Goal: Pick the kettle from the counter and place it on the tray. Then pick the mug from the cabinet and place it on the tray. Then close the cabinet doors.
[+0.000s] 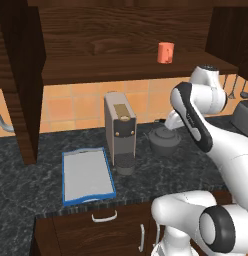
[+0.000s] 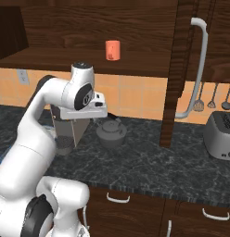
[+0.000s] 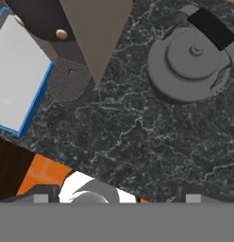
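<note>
Hand view looks straight down on the dark speckled tabletop (image 3: 137,137), with the tool (image 3: 117,198) poised above bare stone; its two finger tips (image 3: 41,198) stand far apart, spread wide and pinching nothing. The kettle (image 3: 192,64) sits in the upper right of that view, upright, its domed lid and small knob facing the camera and its black handle arching across the top. Left base view places the kettle (image 1: 163,140) toward the tabletop's back edge, just beside the tall beige-grey coffee machine (image 1: 119,130) and partly behind the white arm. The tray (image 1: 87,175) lies flat near the front edge, on the other side of the coffee machine from the kettle, its blue rim close to the machine's base. The mug (image 1: 165,52) stands upright on the shelf of the open cabinet (image 1: 121,65) above. Right base view shows a cabinet door (image 2: 182,69) swung open, and a toaster (image 2: 221,134) toward the tabletop's right end.
</note>
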